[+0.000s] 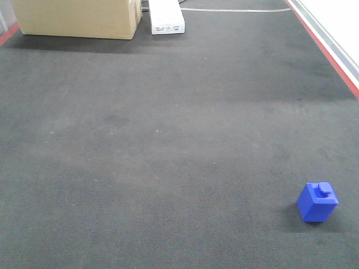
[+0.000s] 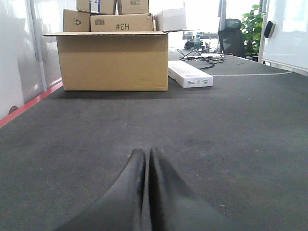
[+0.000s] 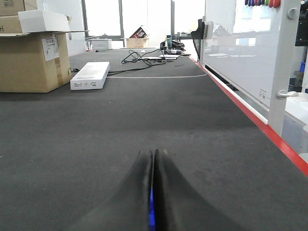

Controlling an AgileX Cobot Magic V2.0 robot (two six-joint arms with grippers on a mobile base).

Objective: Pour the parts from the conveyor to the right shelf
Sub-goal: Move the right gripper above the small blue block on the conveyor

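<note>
One of the parts, a small bright-blue cube (image 1: 318, 202) with a stud on top, rests on the dark-grey conveyor (image 1: 168, 140) near its front right corner. No gripper shows in the front view. In the left wrist view my left gripper (image 2: 147, 151) is held well above bare belt, its fingers pressed together with nothing between them. My right gripper (image 3: 154, 153) is also shut. A thin blue sliver (image 3: 152, 216) shows through the slit between its fingers, lying beyond them. The right shelf is out of view.
A large cardboard box (image 1: 78, 17) and a flat white box (image 1: 166, 17) stand at the belt's far end. A red edge strip (image 1: 331, 53) runs down the right side. A white panel (image 3: 240, 53) stands just beyond that strip, with cables (image 3: 144, 55) further back.
</note>
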